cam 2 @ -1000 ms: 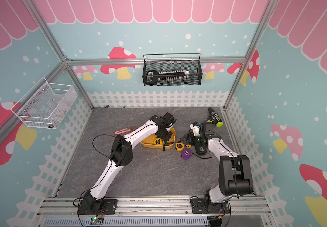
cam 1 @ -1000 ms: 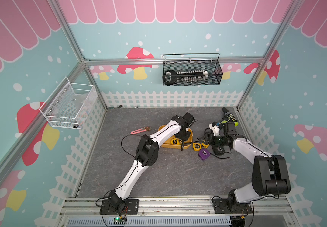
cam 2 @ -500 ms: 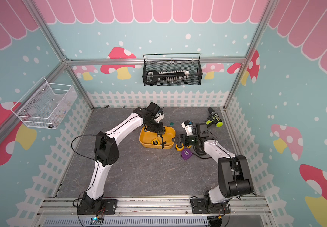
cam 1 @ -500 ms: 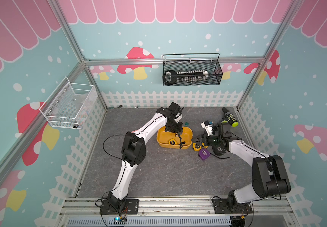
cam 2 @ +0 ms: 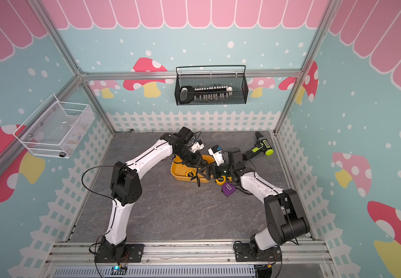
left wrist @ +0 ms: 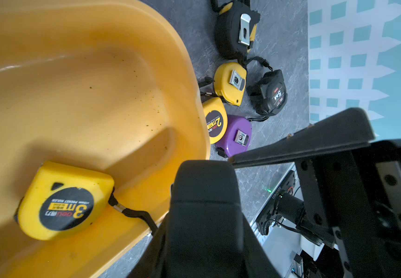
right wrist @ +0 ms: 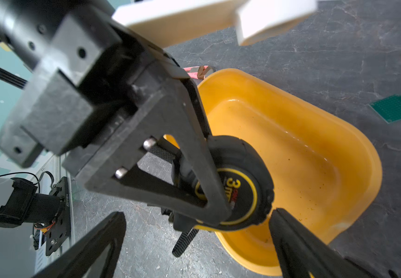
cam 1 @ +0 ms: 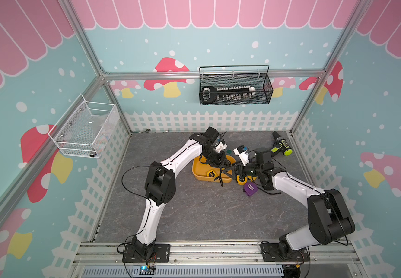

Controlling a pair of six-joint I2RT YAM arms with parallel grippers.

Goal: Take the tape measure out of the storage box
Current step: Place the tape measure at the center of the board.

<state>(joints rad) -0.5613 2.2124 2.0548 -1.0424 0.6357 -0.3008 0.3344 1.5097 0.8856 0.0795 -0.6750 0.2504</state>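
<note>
Holding black tape measure [right wrist: 245, 192] over storage box [right wrist: 303, 149], left pincer [right wrist: 216, 199] clamped; right pincer [right wrist: 197, 214] agape, empty; yellow tape [left wrist: 62, 202] left inside

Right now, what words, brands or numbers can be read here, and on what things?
"3m", "deli": yellow tape measure in the storage box.
"2m": second yellow tape measure, beside the box.
"5M": black tape measure on the floor.
"3m": held black tape measure with a yellow ring.
Smaller print: too blurred.
</note>
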